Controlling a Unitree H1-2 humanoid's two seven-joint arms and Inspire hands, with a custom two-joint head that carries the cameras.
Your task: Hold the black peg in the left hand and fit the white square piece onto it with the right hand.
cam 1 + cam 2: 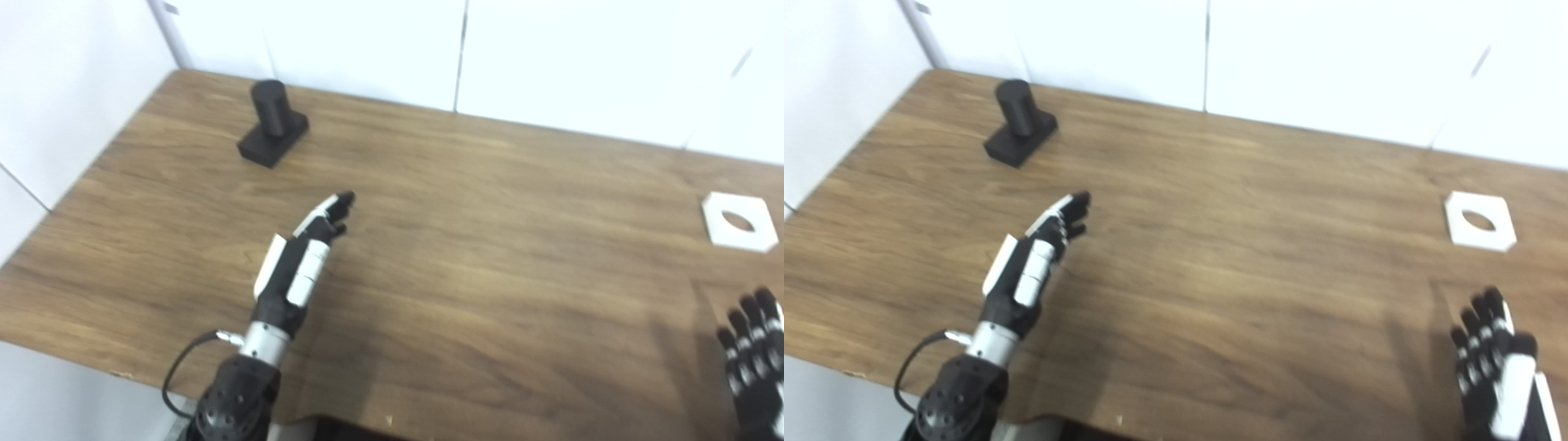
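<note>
The black peg [272, 122], a round post on a square black base, stands upright at the far left of the wooden table [465, 257]. My left hand [303, 254] hovers over the table nearer to me, fingers stretched out toward the peg and holding nothing, well short of it. The white square piece [1480, 228], flat with a round hole, lies at the far right. My right hand [1494, 361] is open at the bottom right corner, fingers spread, a short way nearer to me than the white piece and apart from it.
White wall panels [367, 43] close off the table at the back and on the left. The table's front edge runs along the bottom left. Bare wood stretches between the two hands.
</note>
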